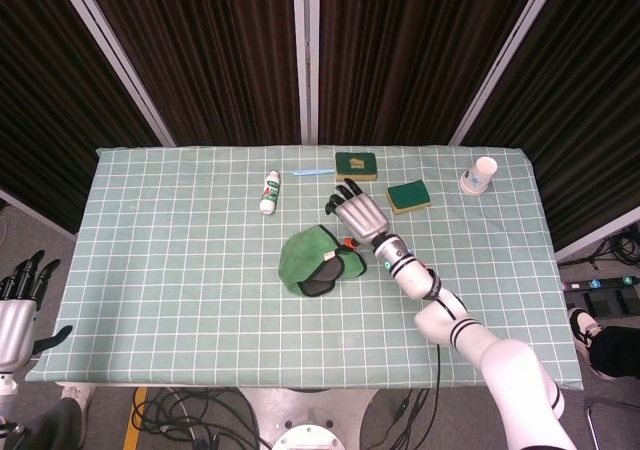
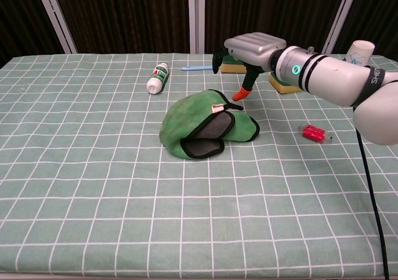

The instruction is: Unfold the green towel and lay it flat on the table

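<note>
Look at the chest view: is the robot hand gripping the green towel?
No, the right robot hand hovers open just above and behind the towel, which lies bunched and untouched.

Towel mid-table; right robot hand just behind-right, above.

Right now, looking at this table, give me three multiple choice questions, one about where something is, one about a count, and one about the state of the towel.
1. Where is the right hand?
A. Above the table just behind the green towel
B. Beside the paper cup
C. Off the table edge

2. How many sponges lie on the table?
A. One
B. Two
C. Four

3. What state is the green towel in?
A. Spread flat
B. Bunched and folded
C. Hanging off the table

Answers: 1 A, the hand hovers by the towel's far edge. 2 B, two green-topped sponges lie near the far edge. 3 B, it sits in a heap.
</note>
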`<control>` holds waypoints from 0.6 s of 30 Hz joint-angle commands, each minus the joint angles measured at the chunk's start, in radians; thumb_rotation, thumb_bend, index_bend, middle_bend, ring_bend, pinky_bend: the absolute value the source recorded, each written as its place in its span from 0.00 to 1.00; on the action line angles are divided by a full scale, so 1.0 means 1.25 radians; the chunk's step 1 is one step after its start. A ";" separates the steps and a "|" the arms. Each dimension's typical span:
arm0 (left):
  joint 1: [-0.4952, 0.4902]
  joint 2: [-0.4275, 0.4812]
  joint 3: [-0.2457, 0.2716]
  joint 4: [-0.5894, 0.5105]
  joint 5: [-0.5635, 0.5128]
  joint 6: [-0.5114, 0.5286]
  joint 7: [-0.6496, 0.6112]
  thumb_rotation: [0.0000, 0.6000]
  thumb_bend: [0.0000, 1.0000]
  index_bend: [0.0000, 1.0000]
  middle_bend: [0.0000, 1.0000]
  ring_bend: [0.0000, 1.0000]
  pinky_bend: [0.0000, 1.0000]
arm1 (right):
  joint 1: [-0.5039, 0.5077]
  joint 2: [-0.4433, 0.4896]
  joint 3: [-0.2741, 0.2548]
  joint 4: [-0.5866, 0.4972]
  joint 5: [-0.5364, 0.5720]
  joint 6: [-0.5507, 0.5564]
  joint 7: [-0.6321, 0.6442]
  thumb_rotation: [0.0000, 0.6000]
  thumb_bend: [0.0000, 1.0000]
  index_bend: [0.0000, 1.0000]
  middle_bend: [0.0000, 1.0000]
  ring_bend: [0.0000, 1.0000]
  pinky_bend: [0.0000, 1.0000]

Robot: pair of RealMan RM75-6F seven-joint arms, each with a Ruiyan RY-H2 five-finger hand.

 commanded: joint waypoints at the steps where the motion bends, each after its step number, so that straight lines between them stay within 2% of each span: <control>1: 0.005 0.000 0.002 0.004 -0.004 0.001 -0.008 1.00 0.12 0.16 0.13 0.11 0.23 | -0.001 -0.014 -0.021 0.019 -0.011 0.021 0.044 1.00 0.02 0.35 0.23 0.09 0.03; 5: 0.005 -0.005 0.002 0.015 -0.010 -0.006 -0.018 1.00 0.12 0.16 0.13 0.11 0.23 | -0.031 0.009 -0.051 -0.010 -0.031 0.074 0.077 1.00 0.02 0.35 0.23 0.09 0.03; 10: -0.002 -0.014 0.000 0.023 -0.002 -0.012 -0.023 1.00 0.12 0.16 0.13 0.11 0.23 | -0.043 0.047 -0.071 -0.074 -0.043 0.092 0.079 1.00 0.02 0.35 0.23 0.09 0.03; 18: 0.002 -0.014 0.001 0.025 -0.008 -0.014 -0.026 1.00 0.12 0.16 0.13 0.11 0.23 | -0.049 0.113 -0.070 -0.208 -0.032 0.096 0.046 1.00 0.14 0.35 0.23 0.09 0.03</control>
